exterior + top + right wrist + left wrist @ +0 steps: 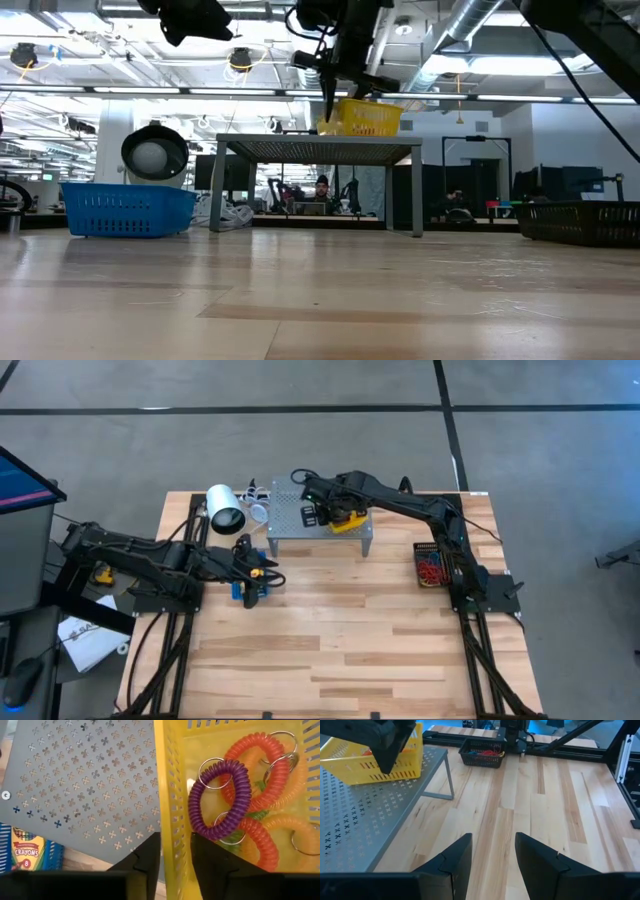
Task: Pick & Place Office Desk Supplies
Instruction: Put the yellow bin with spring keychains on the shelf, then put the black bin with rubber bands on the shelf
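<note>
Right gripper point(175, 857), fingers narrowly parted astride the yellow bin's point(170, 795) wall, holds nothing; inside lie purple, orange and red coil loops point(225, 800). The bin stands on the grey shelf point(290, 520). Left gripper point(492, 857), open and empty, hovers above the blue bin point(250, 588); a black bin point(430, 565) holds red loops.

crayon box point(26, 856): lower end hidden by gripper, only part of label shows | coil loops point(250, 800): lower ones cut off at right edge | black bin point(430, 564): red contents too small to tell | right tool point(335, 515): fingertips hidden overhead
</note>
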`<action>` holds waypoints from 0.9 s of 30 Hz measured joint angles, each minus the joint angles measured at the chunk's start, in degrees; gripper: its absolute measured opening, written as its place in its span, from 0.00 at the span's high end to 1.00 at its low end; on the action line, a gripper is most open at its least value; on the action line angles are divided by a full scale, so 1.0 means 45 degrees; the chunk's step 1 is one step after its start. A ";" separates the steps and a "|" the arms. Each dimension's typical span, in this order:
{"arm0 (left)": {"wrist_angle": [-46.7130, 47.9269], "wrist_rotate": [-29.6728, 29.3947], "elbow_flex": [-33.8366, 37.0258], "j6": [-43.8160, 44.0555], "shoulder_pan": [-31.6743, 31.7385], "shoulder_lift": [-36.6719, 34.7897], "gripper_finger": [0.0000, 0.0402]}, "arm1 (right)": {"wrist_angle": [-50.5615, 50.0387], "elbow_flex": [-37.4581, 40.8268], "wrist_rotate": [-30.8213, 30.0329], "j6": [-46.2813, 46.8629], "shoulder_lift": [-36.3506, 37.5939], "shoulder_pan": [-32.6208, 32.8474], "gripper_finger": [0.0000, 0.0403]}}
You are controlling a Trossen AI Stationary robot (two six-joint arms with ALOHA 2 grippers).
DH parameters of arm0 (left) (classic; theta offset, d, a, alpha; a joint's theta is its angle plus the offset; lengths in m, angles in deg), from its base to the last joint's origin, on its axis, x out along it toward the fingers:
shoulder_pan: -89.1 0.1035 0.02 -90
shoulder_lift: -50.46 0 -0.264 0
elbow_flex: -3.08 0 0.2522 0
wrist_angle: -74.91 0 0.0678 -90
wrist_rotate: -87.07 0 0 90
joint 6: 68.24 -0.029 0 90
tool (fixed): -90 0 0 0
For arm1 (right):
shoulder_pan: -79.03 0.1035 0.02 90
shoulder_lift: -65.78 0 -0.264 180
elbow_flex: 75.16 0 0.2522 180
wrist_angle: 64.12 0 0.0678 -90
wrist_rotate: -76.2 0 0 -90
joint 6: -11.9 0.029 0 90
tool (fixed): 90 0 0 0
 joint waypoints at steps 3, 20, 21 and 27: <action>0.0004 -0.0033 0.0000 -0.0005 0.0000 0.0000 0.63 | 0.0278 0.0005 0.0217 -0.0038 0.0000 -0.0027 0.69; 0.0317 -0.0089 0.0000 -0.0005 0.0000 -0.0223 0.63 | 0.0656 -0.0179 0.0705 -0.0147 0.0105 -0.0260 0.59; 0.0326 -0.0096 0.0000 -0.0004 0.0000 -0.0224 0.63 | 0.0603 -0.0343 0.0683 -0.0285 0.0102 -0.0265 0.60; 0.0476 -0.0113 0.0000 0.0137 0.0034 -0.0228 0.63 | 0.0485 -0.1129 0.0380 -0.0680 0.0115 -0.0270 0.63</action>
